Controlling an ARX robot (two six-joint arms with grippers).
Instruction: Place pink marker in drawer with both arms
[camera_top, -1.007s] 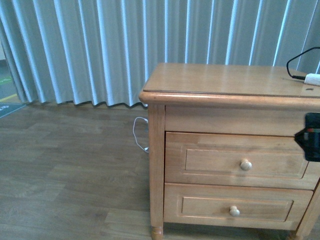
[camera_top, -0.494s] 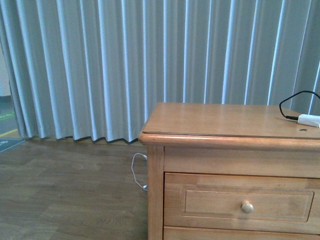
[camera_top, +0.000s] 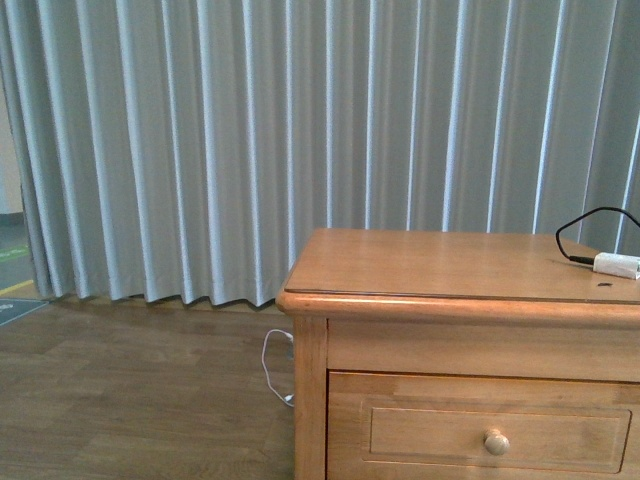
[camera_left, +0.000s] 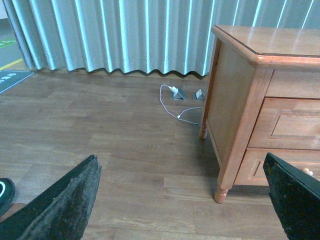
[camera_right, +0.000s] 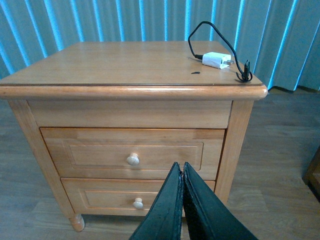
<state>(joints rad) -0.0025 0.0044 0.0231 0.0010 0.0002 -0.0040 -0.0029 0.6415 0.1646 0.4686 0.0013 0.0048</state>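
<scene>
Stage: very start, by my reading; no part of the task shows as done.
Drawer (camera_right: 134, 153): upper of two in the wooden nightstand (camera_top: 450, 262), fully shut, pale knob (camera_right: 133, 159) untouched. In the front view only its top part shows, at about 5 o'clock in the frame.
Lower drawer (camera_right: 135, 198): also shut.
Pink marker: not seen in any of the three views. Nothing pink on the nightstand top, on the floor (camera_left: 100, 130) or between either gripper's fingers. Its location cannot be told.
Nightstand top: bare except a white adapter (camera_right: 216, 59) with a black cable (camera_right: 210, 32), at roughly 1 o'clock on the top as the right wrist camera sees it.
Left gripper (camera_left: 185, 200): fingers spread wide apart, nothing between them; faces the floor and the nightstand's left side, well clear of the drawer.
Right gripper (camera_right: 182, 197): fingers pressed together, tips touching, nothing visible between them; aimed at the drawer fronts, below and right of the upper knob, apart from the wood.
Floor: a white cord (camera_left: 172, 105) lies by the nightstand's rear leg, below the curtain (camera_top: 250, 140).
Left to do (judgement): find and pick up the marker, pull the drawer open by its knob, drop the marker inside. All of it remains.
Risk (judgement): with the marker out of sight, the pickup cannot be planned from these views.
</scene>
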